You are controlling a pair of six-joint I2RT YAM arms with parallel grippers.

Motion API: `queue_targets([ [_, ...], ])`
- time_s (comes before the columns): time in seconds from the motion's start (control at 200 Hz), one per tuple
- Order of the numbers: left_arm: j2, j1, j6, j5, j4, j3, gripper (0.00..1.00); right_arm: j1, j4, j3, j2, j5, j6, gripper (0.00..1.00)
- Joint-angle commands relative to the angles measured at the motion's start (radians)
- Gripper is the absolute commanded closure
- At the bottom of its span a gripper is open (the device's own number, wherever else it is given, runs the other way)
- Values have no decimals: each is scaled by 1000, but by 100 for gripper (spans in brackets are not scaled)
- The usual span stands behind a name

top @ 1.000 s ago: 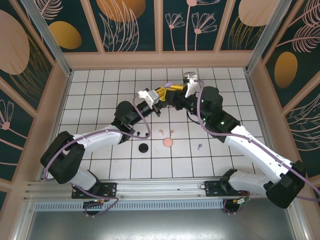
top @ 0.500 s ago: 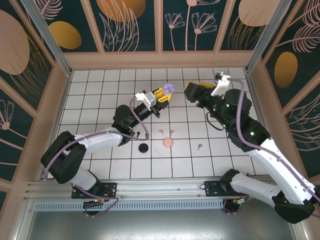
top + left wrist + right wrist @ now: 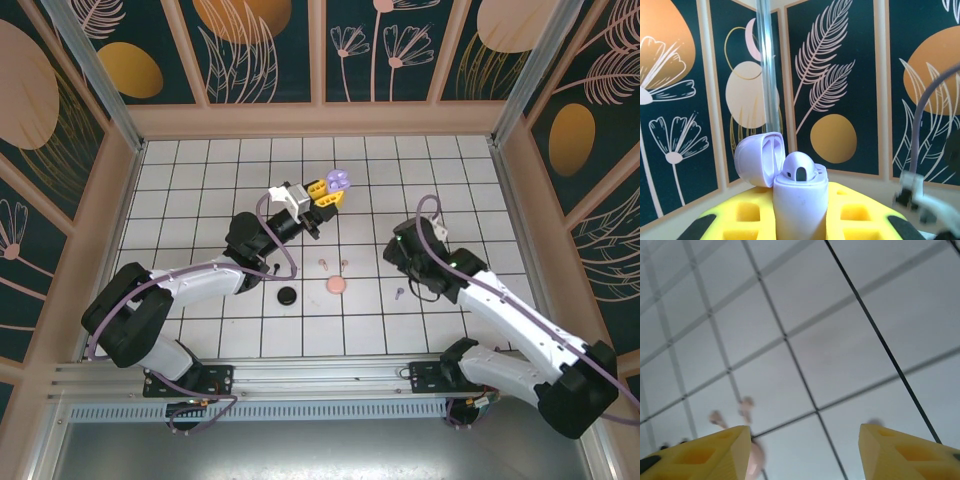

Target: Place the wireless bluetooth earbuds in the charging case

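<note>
Pink earbuds (image 3: 745,406) are blurred, charging case (image 3: 800,200) cropped below.

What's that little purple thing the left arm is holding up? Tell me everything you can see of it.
It is a small lilac charging case, smooth plastic by the look. It stands upright, clamped between the yellow fingers of the left gripper, with the patterned wall behind it. Its rounded lid is flipped open to the left. A domed lilac piece with a dark slot, probably an earbud, sits in its top.
</note>
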Motion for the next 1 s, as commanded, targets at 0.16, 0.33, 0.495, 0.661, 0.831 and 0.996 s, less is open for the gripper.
queue_targets([
  [0.16,-52,-7,-44,47,20,-4,100,-5,-39,-97,48,-19,196,43],
  [0.33,-79,-7,-27,42,-10,-9,100,-21,-22,-114,120,-47,193,43],
  [0.495,-112,-7,-23,45,-29,-21,100,-33,17,-124,188,-68,177,47],
  [0.661,-118,-8,-34,47,-10,-34,100,-56,51,-124,217,-78,152,50],
  [0.831,-102,-7,-51,45,24,-46,100,-60,70,-120,249,-98,131,52],
  [0.996,-96,-7,-53,48,28,-46,100,-58,85,-116,281,-116,122,52],
])
